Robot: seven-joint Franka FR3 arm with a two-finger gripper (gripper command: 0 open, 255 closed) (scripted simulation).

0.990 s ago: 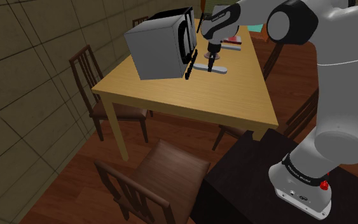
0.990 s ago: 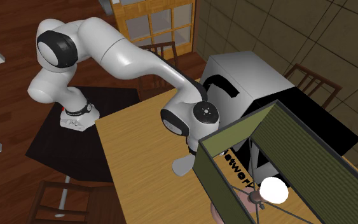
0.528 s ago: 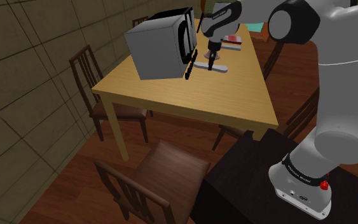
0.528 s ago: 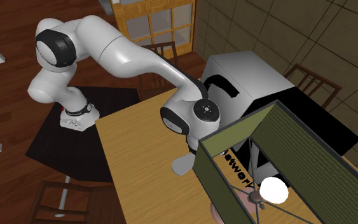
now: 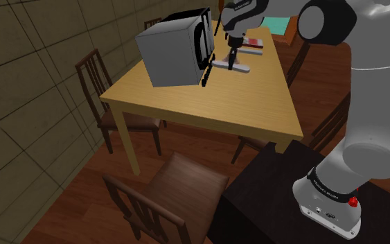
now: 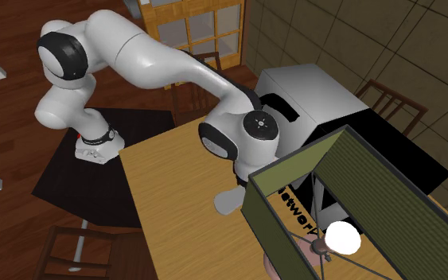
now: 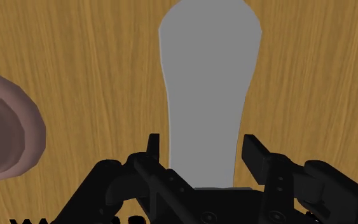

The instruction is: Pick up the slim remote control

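Observation:
The slim remote control (image 5: 232,64) is a plain grey, tapered bar. It hangs level a little above the wooden table (image 5: 186,104), next to the front of the grey box. My gripper (image 5: 233,54) comes down on it from above and is shut on it. In the wrist view the gripper (image 7: 203,156) has both black fingers (image 7: 153,149) clasping the narrow middle of the remote (image 7: 206,83), whose wider end points away over the tabletop. One pale end of the remote (image 6: 227,202) pokes out below the arm's wrist in the second exterior view.
A grey microwave-like box (image 5: 176,48) stands on the table close beside the gripper. A brownish-pink bowl (image 7: 6,130) sits on the table near the remote. A red and pink object (image 5: 254,44) lies further back. Wooden chairs (image 5: 100,80) surround the table. A green-sided open box (image 6: 333,199) fills the second exterior view's lower right.
The gripper has risen with the remote clasped in it, lifting the remote off the tabletop. The arm's upper links have swung higher.

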